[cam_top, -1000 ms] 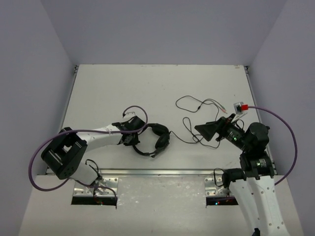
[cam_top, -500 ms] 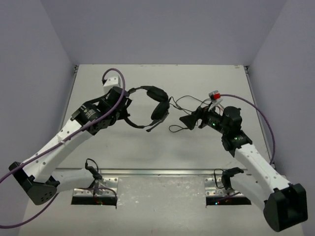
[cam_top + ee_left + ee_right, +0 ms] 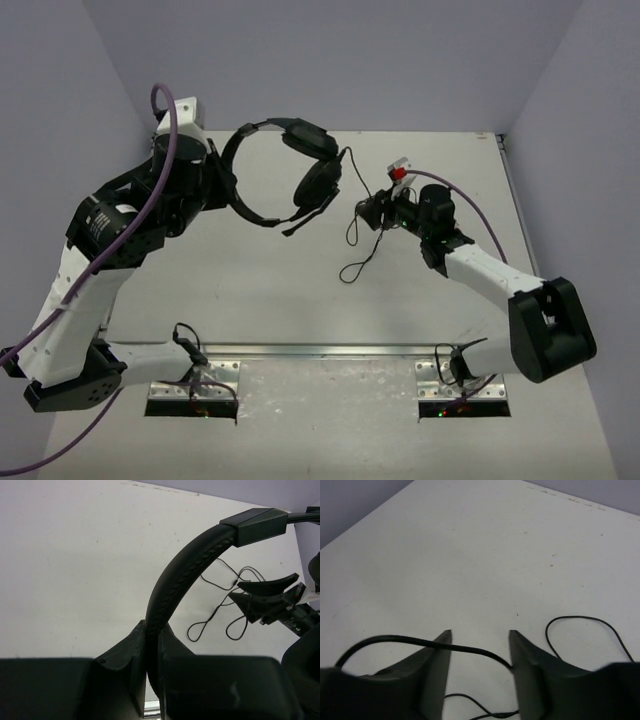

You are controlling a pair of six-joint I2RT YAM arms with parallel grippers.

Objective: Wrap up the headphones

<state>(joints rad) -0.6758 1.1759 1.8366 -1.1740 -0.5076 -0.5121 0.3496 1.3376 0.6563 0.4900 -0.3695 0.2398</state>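
Left gripper (image 3: 152,647): jaws all but closed, clamped edge-on over the stitched black headband (image 3: 186,567), which rises out of them in an arc. The black over-ear headphones (image 3: 318,182) hang from that grip above the far-left part of the white bench (image 3: 250,300). Both padded earcups (image 3: 300,135) sit on the side toward bench centre, and the small boom mic (image 3: 295,224) points down toward the near edge. Change: a second ago the set lay low by the near edge, left of centre. Half a second ago it was over mid-bench. Now it is carried up and back toward the far-left corner. Right gripper (image 3: 480,647): fingers apart with a clear gap, closed on nothing. The thin black cable (image 3: 415,640) crosses that gap over the fingers' upper edges; whether it bears on them I cannot tell. This gripper has come in from farther right to just right of centre in the far half, close beside the earcups but apart from them. In the top view the cable runs from the earcups to the right gripper, then drops in a loose loop toward mid-bench. Earlier it sprawled over the right half. Reading: the lift and gather are still under way and the headset is held up as a spool. No turn of cable lies round the headband yet, so the winding is all still ahead.
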